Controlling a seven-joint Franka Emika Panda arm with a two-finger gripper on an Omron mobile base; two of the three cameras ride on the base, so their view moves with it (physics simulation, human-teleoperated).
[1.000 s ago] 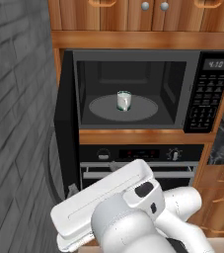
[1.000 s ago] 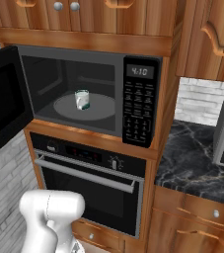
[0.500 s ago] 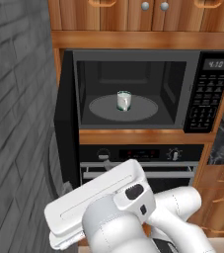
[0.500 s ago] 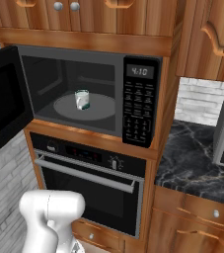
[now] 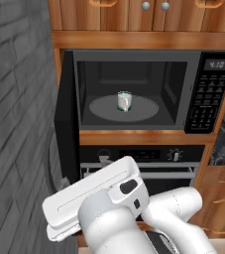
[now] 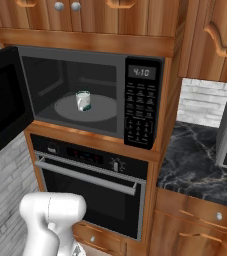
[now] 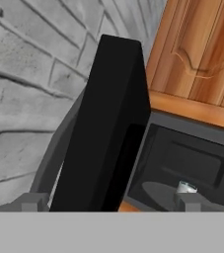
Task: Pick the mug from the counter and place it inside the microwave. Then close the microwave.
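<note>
With the mug (image 5: 124,100) upright on the turntable (image 5: 146,110) inside the microwave (image 6: 142,105), closing is the step in hand: the empty gripper (image 7: 108,202), fingers apart at the hand view's bottom, must push the open door (image 7: 103,133) shut.

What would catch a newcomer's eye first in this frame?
The open microwave set into the wood cabinetry, its door swung out to the left. A small mug stands upright on the turntable inside. In the hand view the gripper points at the door's edge.
</note>
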